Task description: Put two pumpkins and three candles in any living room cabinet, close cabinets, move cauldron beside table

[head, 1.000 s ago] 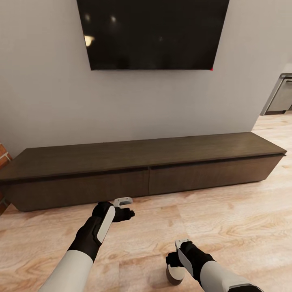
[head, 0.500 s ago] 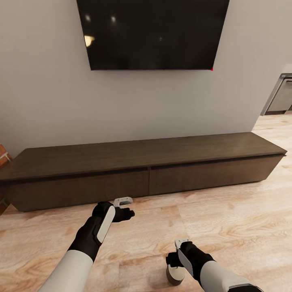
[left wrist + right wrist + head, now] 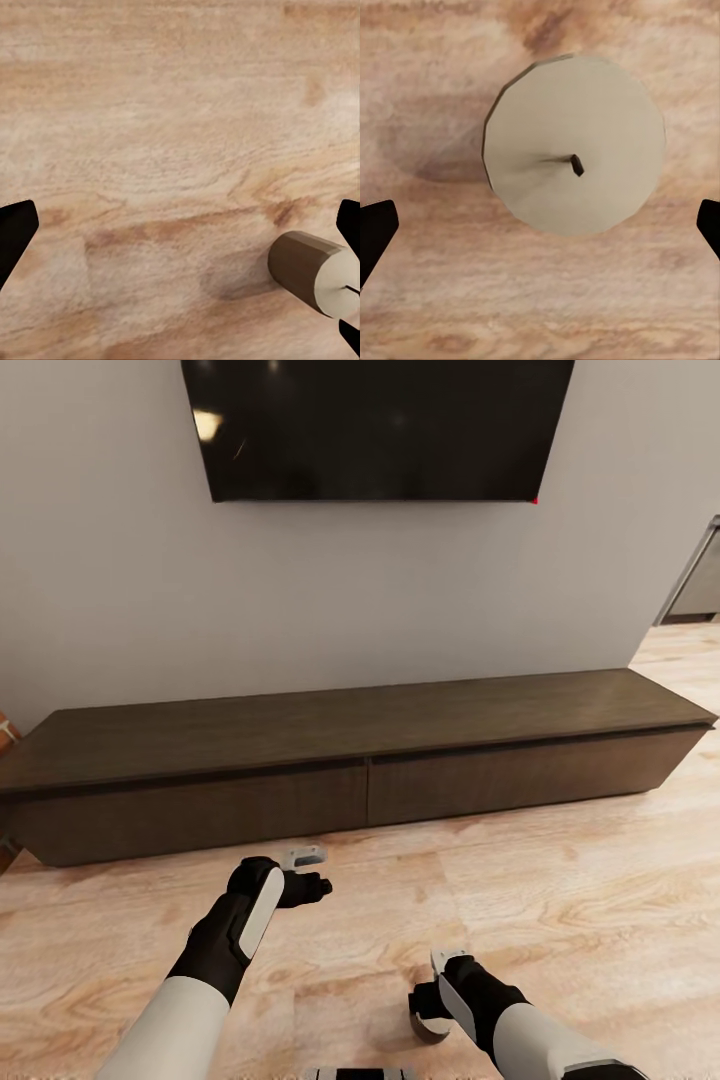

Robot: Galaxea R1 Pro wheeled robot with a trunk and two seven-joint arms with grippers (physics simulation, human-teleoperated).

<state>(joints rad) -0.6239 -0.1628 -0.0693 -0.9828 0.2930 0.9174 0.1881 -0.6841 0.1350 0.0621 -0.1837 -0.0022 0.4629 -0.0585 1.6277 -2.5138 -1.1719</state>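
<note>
Right wrist view is looking straight down on one candle (image 3: 575, 144), which is standing upright on the wooden floor (image 3: 450, 300), its pale round top and tiny dark wick facing the camera. The right hand (image 3: 540, 225) is hovering above it with its fingers (image 3: 375, 229) spread wide, a dark tip showing at either edge of the picture and neither touching the wax. In the head view the same candle (image 3: 428, 1028) is sitting partly hidden under the right hand (image 3: 432, 1005), well short of the cabinet (image 3: 360, 760), whose two drawer fronts are both looking shut.

The left hand (image 3: 312, 872) is hanging over bare floor nearer the cabinet, also spread wide with nothing between its fingers; its wrist camera is catching the candle (image 3: 315, 279) at the edge of its picture.

The candle is looking like a short, stiff, fairly light cylinder, probably smooth and a little slippery on its sides, and easy to tip. The best hold is seeming to be across the grey-brown side wall around mid-height, fingers on opposite sides and squared to the axis, not on the pale top or the wick.
</note>
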